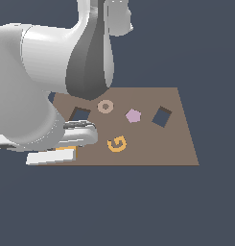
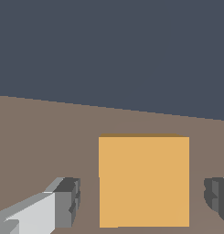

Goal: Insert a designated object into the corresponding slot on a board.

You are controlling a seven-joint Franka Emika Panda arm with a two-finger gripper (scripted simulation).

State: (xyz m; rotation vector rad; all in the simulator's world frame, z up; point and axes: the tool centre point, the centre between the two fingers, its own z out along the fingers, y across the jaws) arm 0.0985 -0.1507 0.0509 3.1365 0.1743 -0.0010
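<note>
The orange-yellow square tile (image 2: 144,181) lies flat on the brown board (image 2: 45,141). My gripper (image 2: 141,201) is open and straddles it, one grey finger (image 2: 67,201) on each side with a gap to the tile's edges. In the exterior view only a sliver of the tile (image 1: 67,153) shows at the board's (image 1: 157,144) near corner on the exterior view's left, under the arm. The slot (image 1: 79,114), a dark, slightly tilted square cut-out, sits on that same side, partly hidden by the arm.
On the board lie a tan ring (image 1: 105,106), a lilac pentagon (image 1: 133,115) and an orange letter G (image 1: 117,143). A narrower, more tilted dark cut-out (image 1: 161,116) is toward the exterior view's right. The arm's bulk covers the board's other end.
</note>
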